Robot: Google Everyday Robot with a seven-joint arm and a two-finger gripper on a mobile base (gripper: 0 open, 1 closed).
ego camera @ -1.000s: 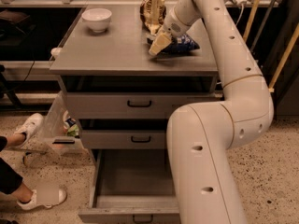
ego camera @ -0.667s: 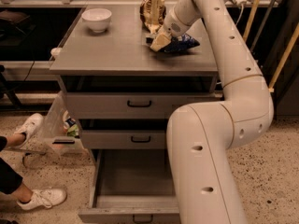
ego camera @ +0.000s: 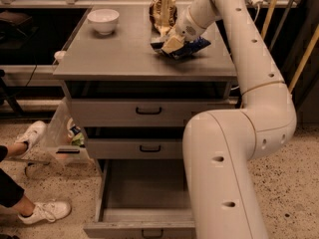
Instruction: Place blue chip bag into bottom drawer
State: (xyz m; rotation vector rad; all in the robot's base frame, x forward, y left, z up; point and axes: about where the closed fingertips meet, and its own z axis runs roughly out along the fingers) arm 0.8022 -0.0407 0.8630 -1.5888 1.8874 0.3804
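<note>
Hand [ego camera: 168, 44] sits low on the blue chip bag [ego camera: 196, 45] at the counter's [ego camera: 114, 56] right rear — its fingers have just closed on it. Bottom drawer [ego camera: 144, 189] stands pulled out below — white bowl [ego camera: 103, 20] at rear left.

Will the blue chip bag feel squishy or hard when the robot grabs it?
Probably squishy: the blue chip bag looks like crinkly foil, so it should crumple and flop. It is likely light, being small and lying low on the cabinet top. The shiny foil might slip under the gripper, which is at the bag's edge.
</note>
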